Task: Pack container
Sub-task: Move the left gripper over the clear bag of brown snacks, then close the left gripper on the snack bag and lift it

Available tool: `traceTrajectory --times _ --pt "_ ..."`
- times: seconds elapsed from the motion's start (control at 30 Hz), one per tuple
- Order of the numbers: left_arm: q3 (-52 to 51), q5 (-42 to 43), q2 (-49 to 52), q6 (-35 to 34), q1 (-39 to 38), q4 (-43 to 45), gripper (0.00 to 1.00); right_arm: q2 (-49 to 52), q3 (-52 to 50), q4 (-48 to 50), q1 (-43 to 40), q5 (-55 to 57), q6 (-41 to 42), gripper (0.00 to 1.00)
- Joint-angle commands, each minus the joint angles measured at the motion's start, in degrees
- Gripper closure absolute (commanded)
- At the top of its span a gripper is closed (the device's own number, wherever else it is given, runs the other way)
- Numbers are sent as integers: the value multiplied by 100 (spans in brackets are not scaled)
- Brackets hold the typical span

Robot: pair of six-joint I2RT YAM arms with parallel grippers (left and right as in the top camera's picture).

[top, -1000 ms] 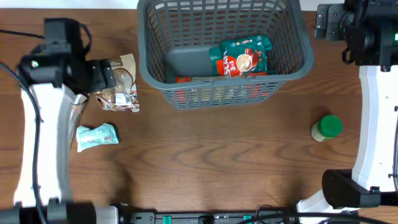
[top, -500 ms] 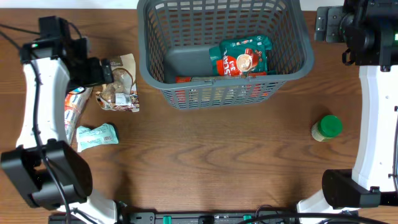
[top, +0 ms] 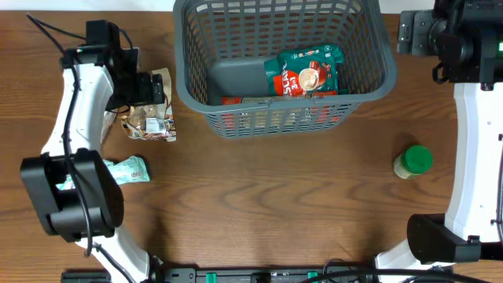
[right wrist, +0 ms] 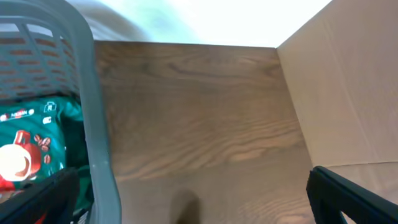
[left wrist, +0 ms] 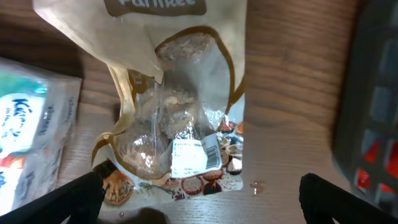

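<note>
Left claw [left wrist: 202,190]: you are hovering it spread wide, pouch [left wrist: 180,118] directly beneath | Right claw [right wrist: 193,180]: you are holding it wide open, basket [right wrist: 94,112] at its left.

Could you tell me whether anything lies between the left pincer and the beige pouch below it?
Nothing visible does. The open left pincer hangs directly over the pouch, whose top face is bare; the blue-and-white packet lies beside it, and the basket stands off to the other side.
</note>
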Motion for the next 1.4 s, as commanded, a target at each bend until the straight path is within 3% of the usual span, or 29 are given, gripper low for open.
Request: traceTrajectory --times 0.0,0.97,1.03,1.1,1.17,1.3,1.37 --pt "72 -9 201 -85 17 15 1 15 31 -42 -26 81 50 1" --pt "-138 -92 1499 -129 17 509 1 15 31 -39 -24 81 50 1" --pt "-223 -92 1499 -127 17 555 10 15 31 -39 -26 81 50 1" --pt "-275 -92 1499 -127 17 555 35 15 31 -39 -26 81 50 1" --pt "-302 -92 1499 -127 17 551 53 15 31 -39 -26 81 50 1" --pt "-310 -92 1499 -129 17 546 68 15 31 -39 -24 81 50 1" --pt "-310 -92 1499 -149 17 501 87 15 31 -39 -26 81 50 1"
